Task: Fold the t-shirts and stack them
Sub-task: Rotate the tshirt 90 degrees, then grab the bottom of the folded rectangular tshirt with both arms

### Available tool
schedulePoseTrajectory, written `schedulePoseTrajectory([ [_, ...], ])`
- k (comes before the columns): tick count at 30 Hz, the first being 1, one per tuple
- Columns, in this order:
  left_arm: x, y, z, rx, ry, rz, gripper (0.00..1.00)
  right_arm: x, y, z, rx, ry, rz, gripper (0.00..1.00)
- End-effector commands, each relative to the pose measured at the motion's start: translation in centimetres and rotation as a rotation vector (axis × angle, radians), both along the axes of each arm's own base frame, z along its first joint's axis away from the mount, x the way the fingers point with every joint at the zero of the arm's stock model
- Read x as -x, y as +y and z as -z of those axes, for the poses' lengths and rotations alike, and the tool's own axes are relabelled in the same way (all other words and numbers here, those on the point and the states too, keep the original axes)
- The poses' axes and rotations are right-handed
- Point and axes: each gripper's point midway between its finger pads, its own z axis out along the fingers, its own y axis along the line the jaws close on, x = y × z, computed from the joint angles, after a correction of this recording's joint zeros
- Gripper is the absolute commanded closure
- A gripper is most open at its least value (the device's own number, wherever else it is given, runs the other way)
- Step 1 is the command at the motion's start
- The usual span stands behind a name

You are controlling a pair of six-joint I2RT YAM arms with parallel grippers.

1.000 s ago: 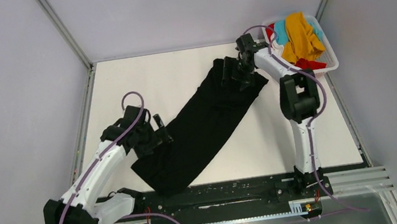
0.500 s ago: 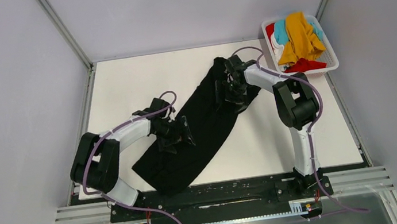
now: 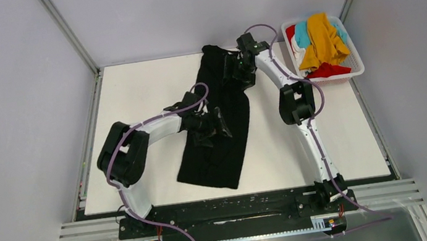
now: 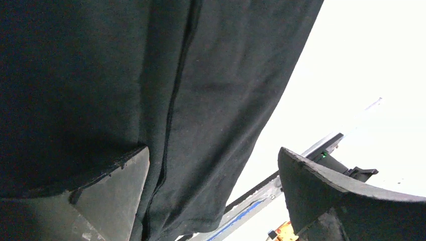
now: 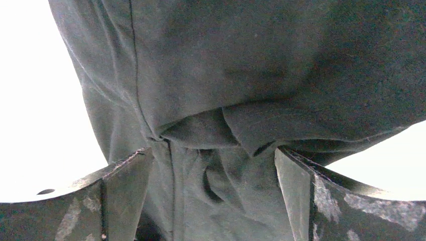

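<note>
1. The black t-shirt (image 3: 219, 157). Large and all black. It lies on the white desk (image 3: 134, 106) as one long narrow strip. Its far end reaches the back edge of the desk, and its near end slants a little leftward, short of the arm bases.

2. The left arm (image 3: 156, 128). It comes in from the left of the black t-shirt. The left jaws hang over the middle of the strip, spread wide and pinching nothing. In the left wrist view, the black t-shirt (image 4: 226, 75) lies smooth, with one seam running along it. One finger (image 4: 113, 193) is over the cloth; the other is past the shirt's edge, over bare desk. Whether the tips touch the cloth cannot be told.

3. The right arm (image 3: 295, 100). It comes in from the right of the black t-shirt. The right jaws are over the far end of the strip, spread wide and holding nothing. In the right wrist view, the black t-shirt (image 5: 251, 65) is bunched into soft folds, with a pucker lying between the two fingers (image 5: 120, 193).

4. The basket (image 3: 358, 64). White and slotted. It stands to the right of the black t-shirt's far end, well apart from it.

5. Basket contents, in a loose heap: a mustard-orange t-shirt (image 3: 321, 37) on top, a teal-blue t-shirt (image 3: 301, 33) at its left and a red t-shirt (image 3: 329, 70) at the near side.
</note>
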Motion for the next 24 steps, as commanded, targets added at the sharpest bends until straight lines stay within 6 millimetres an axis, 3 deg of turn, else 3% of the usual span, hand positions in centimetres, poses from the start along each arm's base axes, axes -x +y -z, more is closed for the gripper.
schedulePoseTrajectory([
  [1, -1.1, -4.0, -0.9, 0.061, -0.046, -0.002, 0.01, -0.5, 0.2, -0.1, -0.050, 0.011, 0.020, 0.01],
  [4, -0.8, -5.6, -2.1, 0.095, -0.053, 0.028, 0.01, -1.7, -0.3, -2.4, -0.078, -0.051, 0.038, 0.01],
  [6, -0.9, -5.7, -3.7, 0.102, -0.100, 0.038, 0.01, -2.4, -0.6, -5.7, -0.093, -0.122, 0.033, 0.00],
  [9, -0.5, -3.6, -6.2, 0.030, -0.181, 0.035, 0.01, -2.3, -2.1, -10.7, -0.039, -0.242, 0.021, 0.00],
  [11, 0.2, -1.1, -7.4, -0.050, -0.239, 0.026, 0.01, -0.8, -3.2, -13.1, -0.009, -0.274, 0.015, 0.01],
  [13, 1.2, 1.8, -7.9, -0.139, -0.287, 0.005, 0.01, 1.9, -3.6, -14.3, -0.013, -0.273, -0.015, 0.01],
  [17, 3.7, 7.4, -6.9, -0.292, -0.302, -0.063, 0.01, 8.9, -4.6, -12.8, -0.024, -0.234, -0.027, 0.01],
  [22, 7.0, 10.0, -3.0, -0.326, -0.182, -0.067, 0.01, 19.7, -4.9, -8.6, 0.069, -0.136, -0.134, 0.01],
  [24, 8.3, 10.1, -1.5, -0.335, -0.110, -0.041, 0.07, 24.8, -4.7, -5.9, 0.118, -0.048, -0.243, 0.02],
])
